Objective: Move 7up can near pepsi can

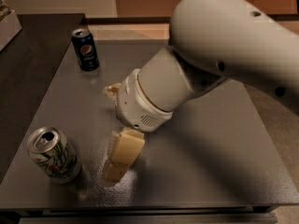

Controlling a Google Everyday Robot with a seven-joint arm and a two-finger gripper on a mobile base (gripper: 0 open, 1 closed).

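Note:
The 7up can (pixel 53 155), silver-white with green streaks, stands upright at the near left corner of the dark grey table (pixel 210 171). The pepsi can (pixel 85 49), dark blue with a round logo, stands upright at the far left of the table. My gripper (pixel 117 162) hangs low over the table, just right of the 7up can and a short gap from it. It holds nothing that I can see. My large white arm (pixel 224 45) reaches in from the upper right and covers the middle and far right of the table.
A white box (pixel 7 24) sits on the dark counter off the table's far left. The table's front edge runs just below the 7up can. A dark green can seen earlier at the back is hidden behind my arm.

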